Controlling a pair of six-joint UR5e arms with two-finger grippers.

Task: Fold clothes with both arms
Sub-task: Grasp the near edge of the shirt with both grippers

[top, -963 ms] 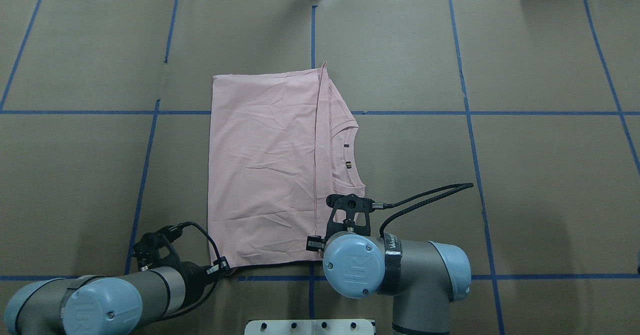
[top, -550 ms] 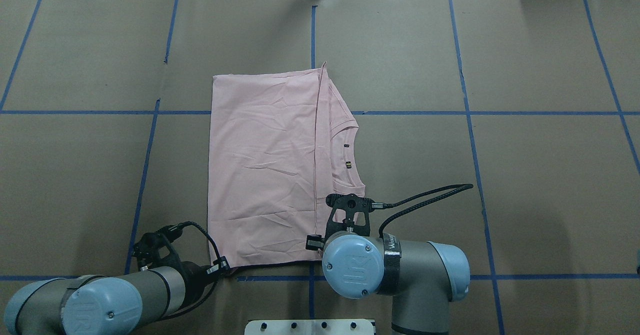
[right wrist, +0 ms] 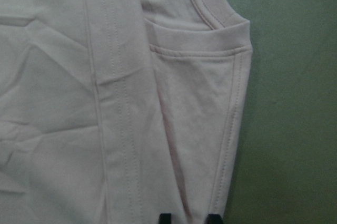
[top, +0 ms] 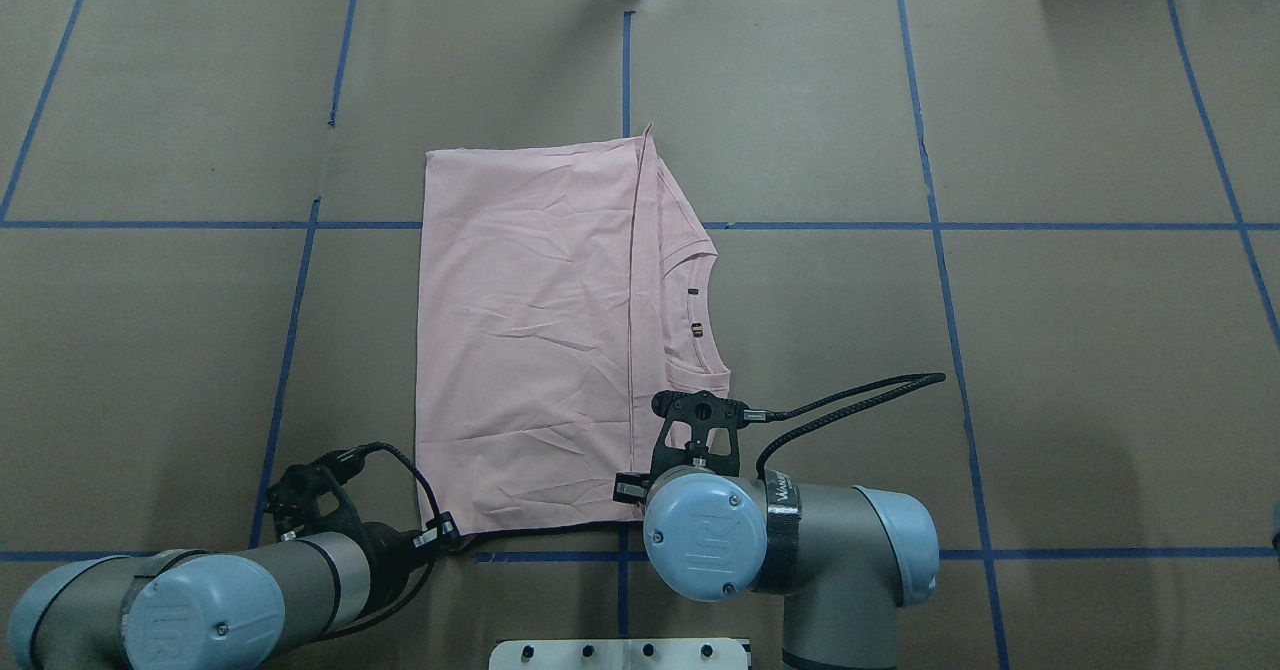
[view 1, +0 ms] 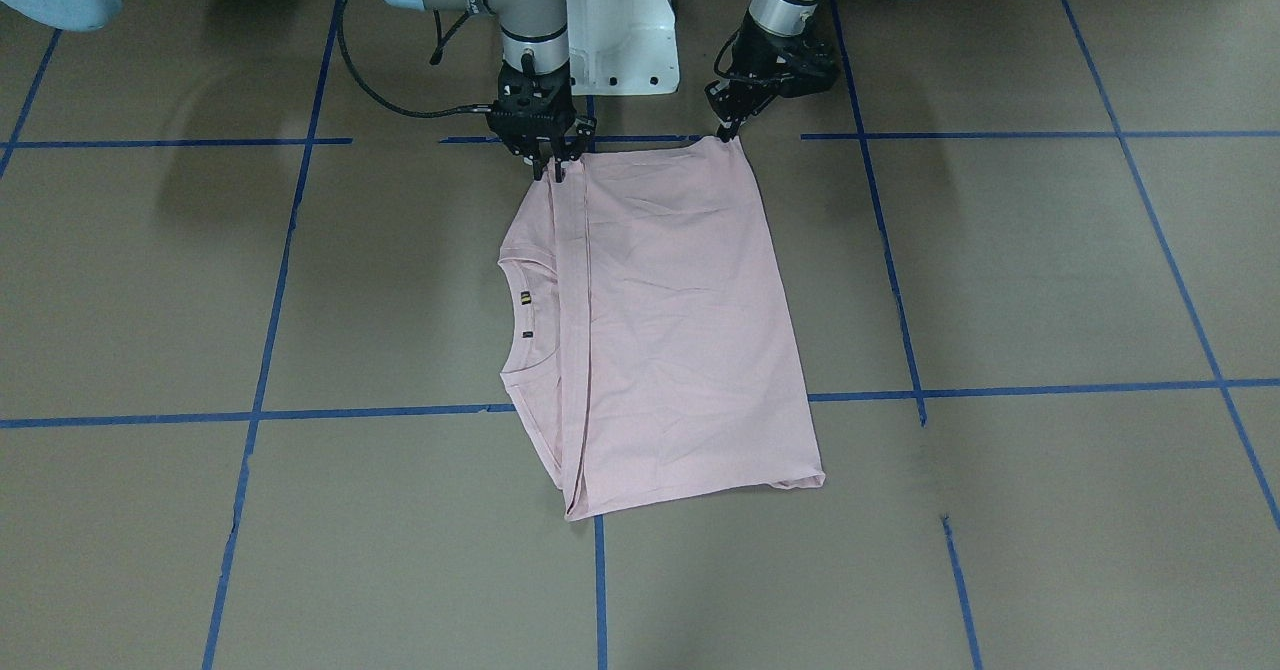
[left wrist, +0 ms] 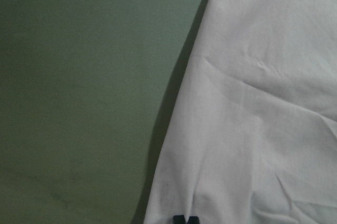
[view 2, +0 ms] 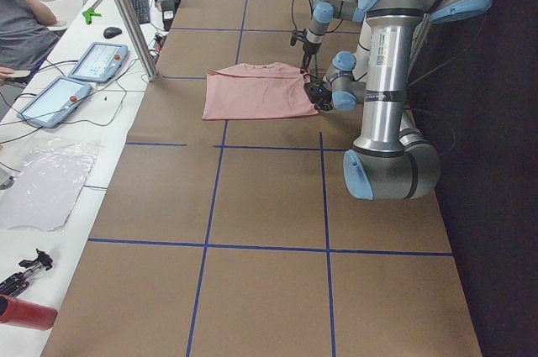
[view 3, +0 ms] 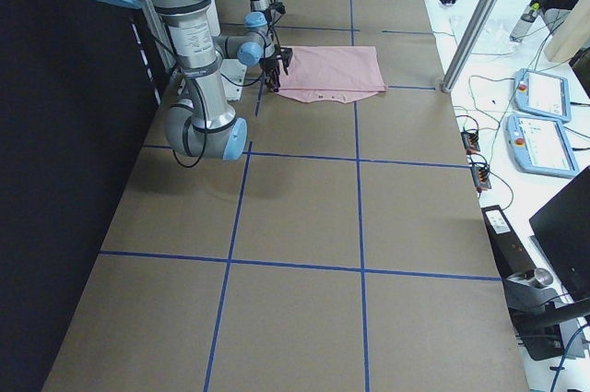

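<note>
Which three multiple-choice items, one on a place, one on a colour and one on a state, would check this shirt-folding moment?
1. Where does the left gripper meet the T-shirt?
A. the middle of its far edge
B. its robot-side corner away from the collar
C. the centre of the cloth

2. What colour are the tape lines of the grid?
A. red
B. yellow
C. blue

3. How do the right gripper's fingertips stand?
A. apart, with fabric between them
B. pressed together in the air
C. out of every view

Key:
1 B: the front-facing view shows it at that corner.
2 C: every exterior view shows blue lines.
3 A: the right wrist view shows two tips with a gap over the cloth.
</note>
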